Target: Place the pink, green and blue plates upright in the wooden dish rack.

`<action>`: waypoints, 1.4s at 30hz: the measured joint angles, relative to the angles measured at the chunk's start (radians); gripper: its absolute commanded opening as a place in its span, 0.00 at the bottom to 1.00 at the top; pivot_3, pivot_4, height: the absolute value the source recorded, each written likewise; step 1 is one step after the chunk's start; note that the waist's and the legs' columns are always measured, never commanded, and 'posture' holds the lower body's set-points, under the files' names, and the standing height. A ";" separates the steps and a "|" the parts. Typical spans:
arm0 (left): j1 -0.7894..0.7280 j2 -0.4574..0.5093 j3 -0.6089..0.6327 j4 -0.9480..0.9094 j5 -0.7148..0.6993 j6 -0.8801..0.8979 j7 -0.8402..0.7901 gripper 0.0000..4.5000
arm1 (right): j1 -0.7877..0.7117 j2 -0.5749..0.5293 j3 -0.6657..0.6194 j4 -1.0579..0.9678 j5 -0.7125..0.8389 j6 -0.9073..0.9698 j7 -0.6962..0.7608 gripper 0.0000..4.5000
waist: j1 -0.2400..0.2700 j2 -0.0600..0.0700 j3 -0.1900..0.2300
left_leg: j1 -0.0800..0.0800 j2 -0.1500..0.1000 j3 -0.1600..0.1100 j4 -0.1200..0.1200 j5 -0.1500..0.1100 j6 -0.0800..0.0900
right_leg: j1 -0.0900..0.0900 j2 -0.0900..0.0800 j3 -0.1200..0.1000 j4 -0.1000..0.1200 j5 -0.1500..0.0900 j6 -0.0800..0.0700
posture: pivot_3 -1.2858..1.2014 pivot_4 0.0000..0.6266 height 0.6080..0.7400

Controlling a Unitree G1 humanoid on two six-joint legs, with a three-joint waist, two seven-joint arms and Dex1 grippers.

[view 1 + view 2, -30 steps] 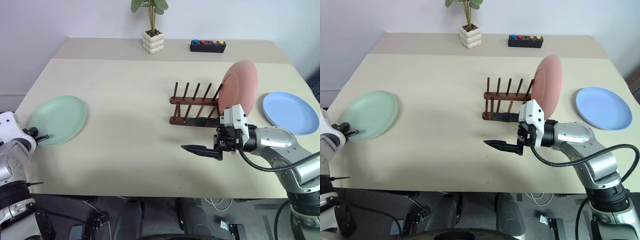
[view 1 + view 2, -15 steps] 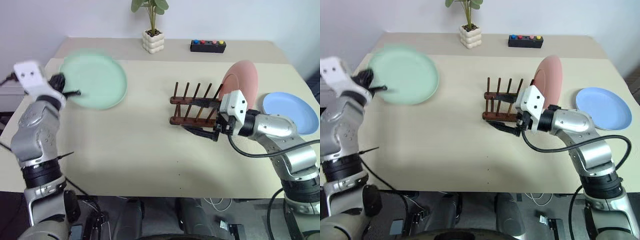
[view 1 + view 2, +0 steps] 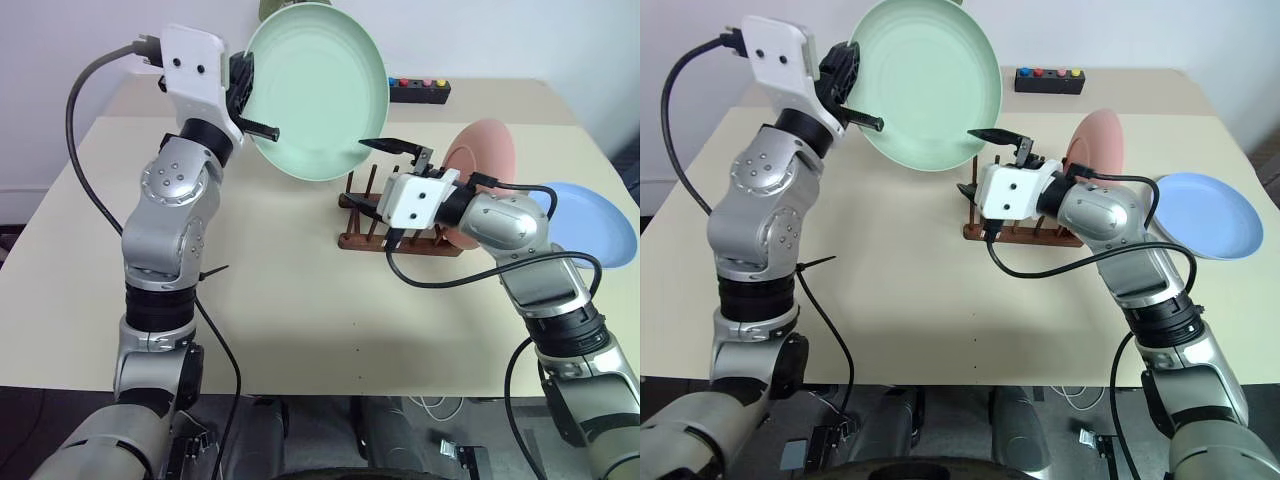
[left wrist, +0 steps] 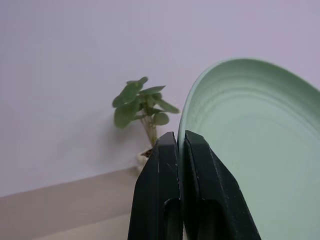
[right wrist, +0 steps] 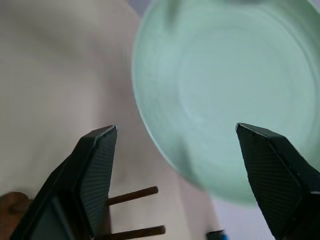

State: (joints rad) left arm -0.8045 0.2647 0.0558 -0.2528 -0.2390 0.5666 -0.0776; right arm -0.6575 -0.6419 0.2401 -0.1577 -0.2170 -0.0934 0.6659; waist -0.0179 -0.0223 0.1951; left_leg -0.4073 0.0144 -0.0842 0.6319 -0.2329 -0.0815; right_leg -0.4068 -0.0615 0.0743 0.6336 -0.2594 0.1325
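Observation:
My left gripper (image 3: 258,125) is shut on the left rim of the mint green plate (image 3: 318,90) and holds it tilted in the air, above and left of the wooden dish rack (image 3: 362,240). In the left wrist view the two fingers (image 4: 165,165) pinch the green plate's (image 4: 250,150) edge. My right gripper (image 3: 366,172) is open over the rack, just below the plate's lower rim and apart from it; its wrist view has the green plate (image 5: 225,85) ahead of the spread fingers. The pink plate (image 3: 487,160) stands upright in the rack's right end. The blue plate (image 3: 592,225) lies flat at the right.
A black box with coloured buttons (image 3: 422,90) sits at the table's back. A potted plant (image 4: 144,102) stands behind the raised plate. The blue plate lies close to the table's right edge (image 3: 625,175).
My left arm has swung the green plate up off the table's left side and rightward, to above the rack. My right gripper has rolled and risen from the rack's front toward the plate.

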 measured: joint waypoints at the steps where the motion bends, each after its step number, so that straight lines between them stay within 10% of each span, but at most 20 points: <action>1: -0.003 -0.012 0.001 -0.008 -0.008 0.009 0.000 0.01 | -0.004 0.005 0.008 0.010 -0.018 -0.012 -0.006 0.86 | 0.000 0.000 0.000 | 0.000 0.000 0.000 0.000 0.000 0.000 | 0.000 0.000 0.000 0.000 0.000 0.000 | 0.52 0.24 0.92; 7: -0.016 -0.046 0.010 -0.050 -0.042 0.066 -0.002 0.01 | -0.010 0.013 0.027 0.070 -0.115 -0.083 -0.044 0.86 | 0.000 0.000 0.000 | 0.000 0.000 0.000 0.000 0.000 0.000 | 0.000 0.000 0.000 0.000 0.000 0.000 | 0.52 0.24 0.92; 16: -0.016 -0.055 0.010 -0.069 -0.056 0.110 -0.003 0.00 | -0.010 0.010 0.027 0.108 -0.200 -0.193 -0.090 0.01 | -0.001 0.000 0.000 | 0.000 0.000 0.000 0.000 0.000 0.000 | 0.000 0.000 0.000 0.000 0.000 0.000 | 0.52 0.24 0.92; 21: -0.015 -0.080 0.039 -0.069 -0.065 0.127 0.001 0.07 | -0.010 0.008 0.026 0.115 -0.213 -0.218 -0.095 0.00 | 0.000 0.000 0.000 | 0.000 0.000 0.000 0.000 0.000 0.000 | 0.000 0.000 0.000 0.000 0.000 0.000 | 0.52 0.24 0.92; 30: -0.082 -0.124 0.247 -0.058 -0.169 -0.009 0.065 0.99 | -0.009 0.012 0.022 0.142 -0.250 -0.227 -0.151 0.00 | -0.003 0.000 0.000 | 0.001 0.000 0.000 0.000 0.000 0.000 | 0.000 0.000 0.000 0.000 0.000 0.000 | 0.52 0.24 0.92; 35: -0.031 0.010 0.299 -0.019 -0.160 -0.047 0.038 0.99 | -0.010 0.052 -0.029 0.136 -0.144 -0.189 -0.152 0.00 | -0.003 0.000 0.000 | 0.001 0.000 0.000 0.000 0.000 0.000 | 0.001 0.000 0.000 0.000 0.000 0.000 | 0.52 0.24 0.92; 42: 0.350 0.212 0.187 -0.039 -0.223 -0.036 -0.337 0.99 | 0.017 0.112 -0.257 -0.109 0.472 0.215 -0.014 0.00 | -0.003 0.001 0.001 | 0.001 0.000 -0.001 -0.001 0.000 0.000 | 0.001 0.000 0.000 0.002 0.000 -0.001 | 0.52 0.24 0.92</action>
State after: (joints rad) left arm -0.4541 0.4768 0.2431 -0.2918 -0.4622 0.5309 -0.4150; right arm -0.6406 -0.5295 -0.0166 -0.2667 0.2548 0.1219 0.6522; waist -0.0207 -0.0214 0.1956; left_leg -0.4067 0.0146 -0.0852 0.6311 -0.2330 -0.0813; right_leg -0.4057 -0.0617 0.0742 0.6356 -0.2592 0.1319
